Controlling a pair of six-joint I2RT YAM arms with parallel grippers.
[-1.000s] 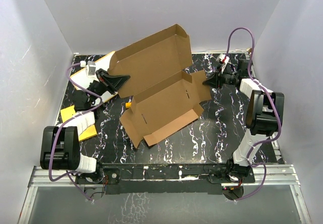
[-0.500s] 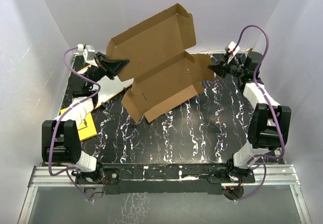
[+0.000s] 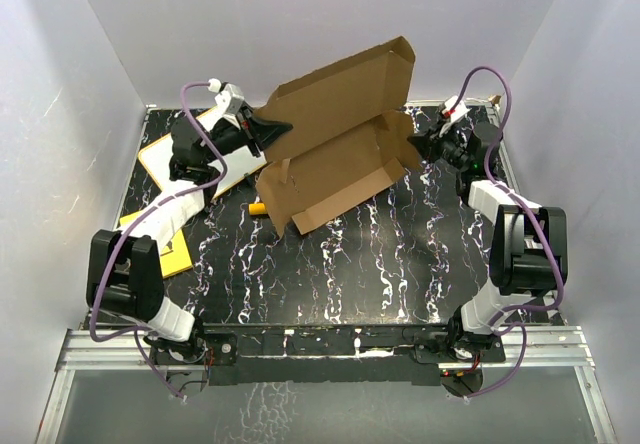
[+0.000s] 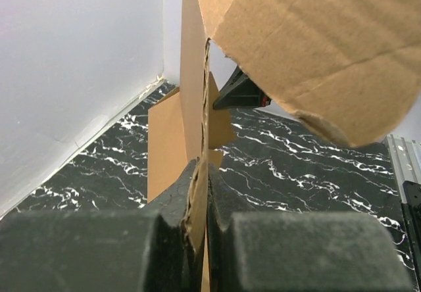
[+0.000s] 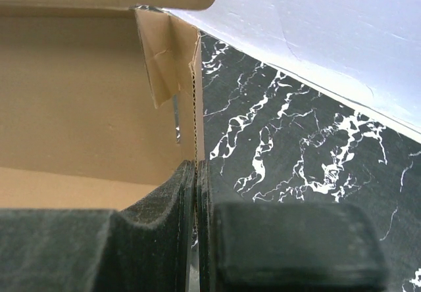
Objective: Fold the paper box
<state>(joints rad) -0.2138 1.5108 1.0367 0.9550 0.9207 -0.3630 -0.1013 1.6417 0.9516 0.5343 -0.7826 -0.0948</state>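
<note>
The left hand (image 3: 268, 130) was clenched on the left edge of the paper box (image 3: 340, 134). The right hand (image 3: 414, 147) was clenched on the box's right side wall. The box was partly folded and tilted, and hung between them at upper centre of the frame, over the black marbled surface (image 3: 380, 264). An orange-rimmed white board (image 3: 160, 160) lay at upper left.

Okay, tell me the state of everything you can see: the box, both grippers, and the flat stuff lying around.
paper box: partly folded, lid open, held tilted between both grippers.
left gripper: shut on the box's left edge.
right gripper: shut on the box's right wall.
white board with orange rim: lying flat.
orange-yellow sheet: lying flat.
</note>
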